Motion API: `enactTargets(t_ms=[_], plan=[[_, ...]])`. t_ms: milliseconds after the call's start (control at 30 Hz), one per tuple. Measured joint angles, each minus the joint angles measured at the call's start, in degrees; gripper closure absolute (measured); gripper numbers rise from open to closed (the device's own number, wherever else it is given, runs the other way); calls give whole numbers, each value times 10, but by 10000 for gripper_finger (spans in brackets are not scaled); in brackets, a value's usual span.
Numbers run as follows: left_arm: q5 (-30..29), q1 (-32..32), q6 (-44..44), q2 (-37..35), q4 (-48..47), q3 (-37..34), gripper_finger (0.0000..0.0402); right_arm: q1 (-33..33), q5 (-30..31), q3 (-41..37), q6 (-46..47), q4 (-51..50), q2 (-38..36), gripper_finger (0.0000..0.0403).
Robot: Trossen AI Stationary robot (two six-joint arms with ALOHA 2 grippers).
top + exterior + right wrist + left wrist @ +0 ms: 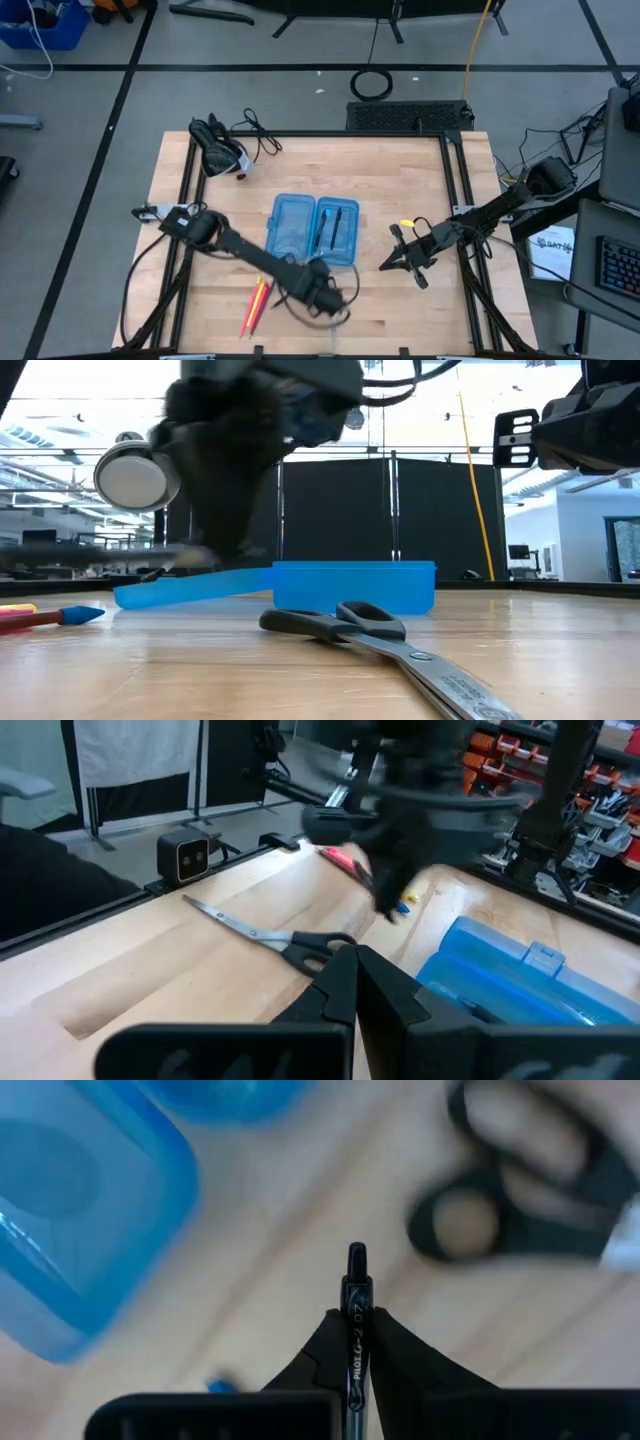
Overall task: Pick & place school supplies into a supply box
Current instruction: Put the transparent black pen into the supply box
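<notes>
The supply box (315, 230) lies open on the middle of the table, a translucent blue case with dark pens (330, 228) in its right half. My left gripper (357, 1320) hangs over the table just near of the box (80, 1200), shut on a black pen (357, 1280). Black-handled scissors (380, 635) lie flat on the wood near the front edge, right beside that gripper. Red and yellow pens (255, 305) lie near the front edge to the left. My right gripper (392, 262) waits shut to the right of the box, holding nothing. My left gripper pinches the black pen's printed barrel (357, 1348) between its two fingers, which point down from above. The pen runs through the gap, and one end (357, 1258) sticks out past the fingertips. The pen sits clear of the table.
A black device with coiled cables (222, 150) lies at the table's far left corner. Black frame rails (455, 190) run along the table's sides. A red pencil with a blue tip (50, 617) lies at the left in the low view.
</notes>
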Motion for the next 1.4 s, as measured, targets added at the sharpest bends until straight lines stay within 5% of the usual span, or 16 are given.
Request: enactTargets(t_ms=[333,667,967,1267,1400], plan=[[-62,139,9,-114,44,2,378,0,0,0,14,8,0,403],[-58,246,17,-92,223,-28,378,0,0,0,15,15,0,403],[-57,262,-11,-78,327,-128,379,0,-1,0,14,20,0,403],[-49,262,-27,-78,328,-183,378,0,0,0,13,31,0,403],[-39,261,-15,-78,333,-185,346,0,0,0,16,31,0,403]])
